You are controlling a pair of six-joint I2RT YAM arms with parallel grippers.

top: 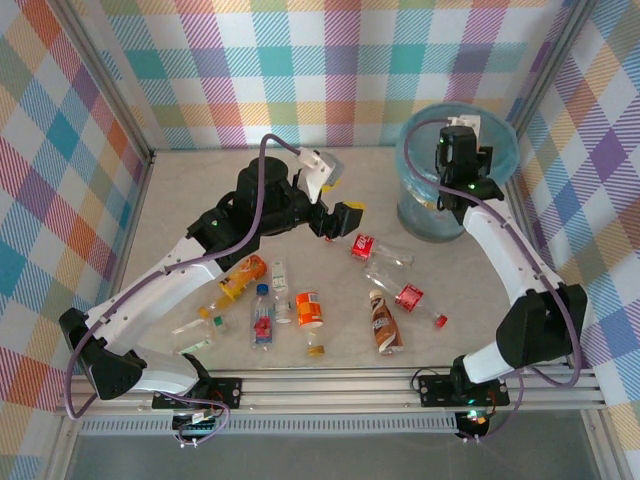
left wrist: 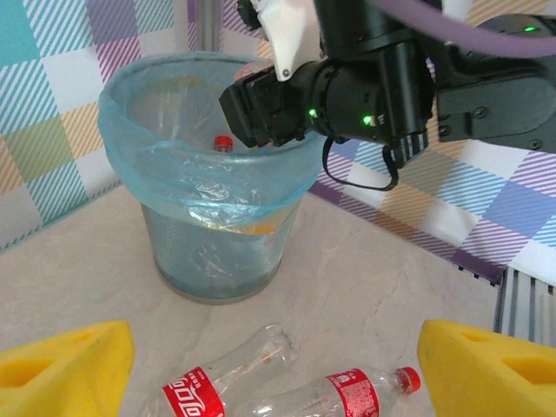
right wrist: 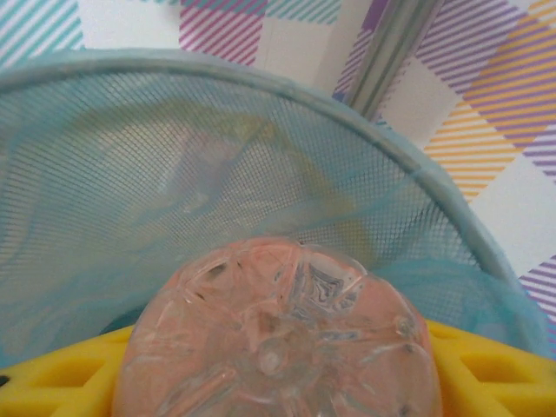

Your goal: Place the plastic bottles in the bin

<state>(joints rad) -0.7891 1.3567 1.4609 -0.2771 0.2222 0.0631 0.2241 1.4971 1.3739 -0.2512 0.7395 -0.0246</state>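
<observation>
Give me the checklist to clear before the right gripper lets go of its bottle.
1. Pink bottle clamped between the right gripper fingers: ok.
2. Bottle over the bin mouth, not its rim: ok.
3. Liner folded over the rim: ok.
4. Room inside the bin: ok, contents lie low.
5. Left gripper away from the bin, open above two clear red-labelled bottles on the table: ok.
6. How far the bottle will drop: cannot tell.
</observation>
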